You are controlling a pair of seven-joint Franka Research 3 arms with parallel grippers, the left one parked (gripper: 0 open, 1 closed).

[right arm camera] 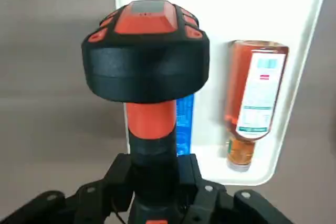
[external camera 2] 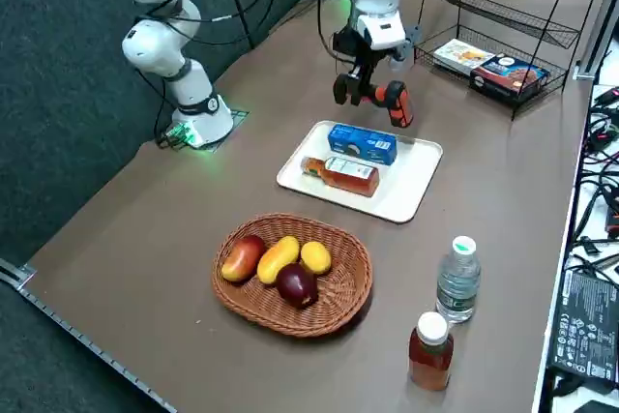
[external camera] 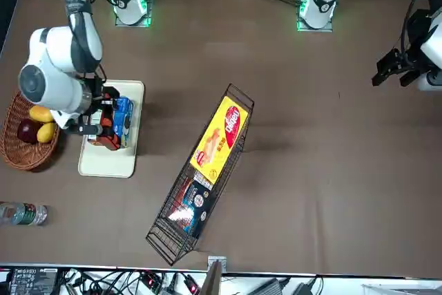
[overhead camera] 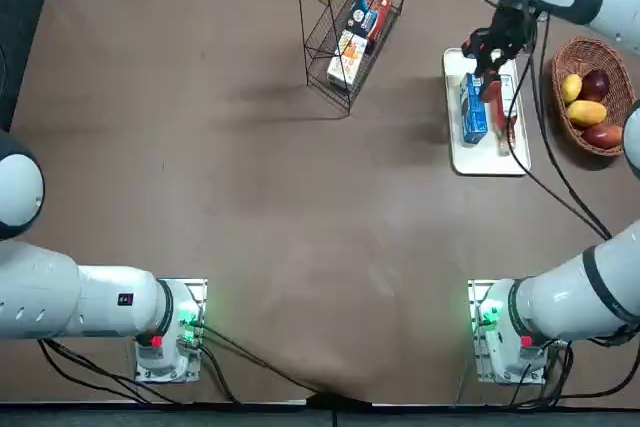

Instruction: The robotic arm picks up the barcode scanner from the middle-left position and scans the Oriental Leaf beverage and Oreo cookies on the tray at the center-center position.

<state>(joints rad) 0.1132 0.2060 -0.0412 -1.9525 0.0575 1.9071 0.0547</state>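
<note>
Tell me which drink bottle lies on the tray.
The slim reddish-brown one with a white label, beside the blue packet; the clear and brown bottles stand on the table.

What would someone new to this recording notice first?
Likely the black and red-orange barcode scanner, gripped in the right end effector above the white tray. Next, the blue Oreo packet and the reddish-brown tea bottle lying on that tray, then the wicker basket of fruit beside it.
</note>
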